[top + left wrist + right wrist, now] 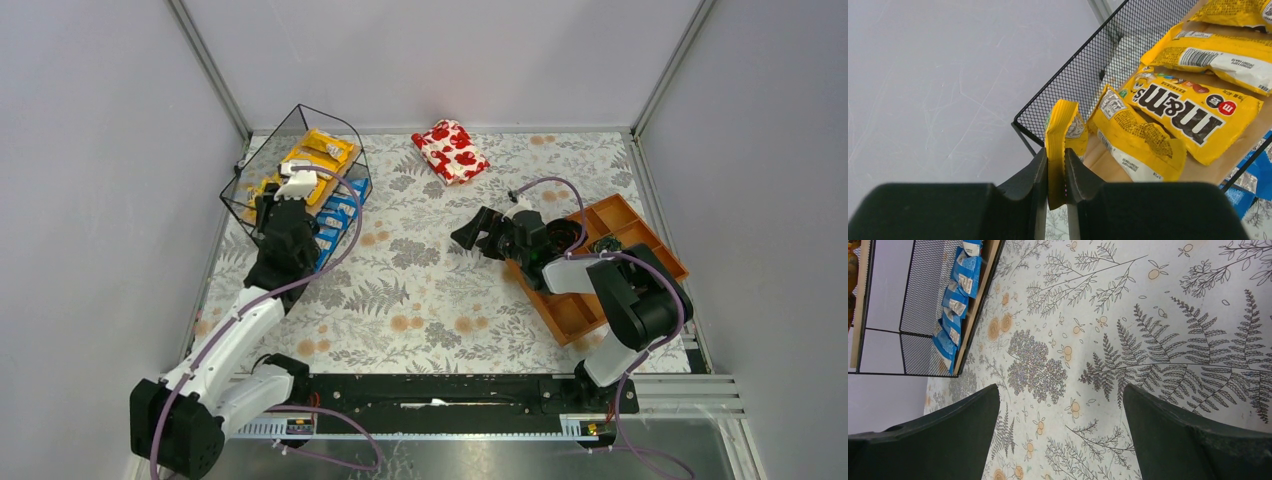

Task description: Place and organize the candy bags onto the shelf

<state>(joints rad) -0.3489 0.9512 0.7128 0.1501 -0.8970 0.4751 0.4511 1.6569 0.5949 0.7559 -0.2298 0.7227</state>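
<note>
Pinching yellow candy bag (1062, 135) edge-on in left gripper (1057, 175), jaws narrow, just beside mesh corner of shelf (1073, 75), tight room there. Hovering right gripper (1060, 395) spread wide over tablecloth (1148, 315), open room ahead. Further on: more yellow bags (1193, 112) flat on top board, blue bags (955, 295) on lower tier, partly cut off

Robot lab booth, plain grey walls (90, 150), aluminium corner posts (212, 68), floral-covered table (430, 300), black mounting rail (440, 395)
</note>
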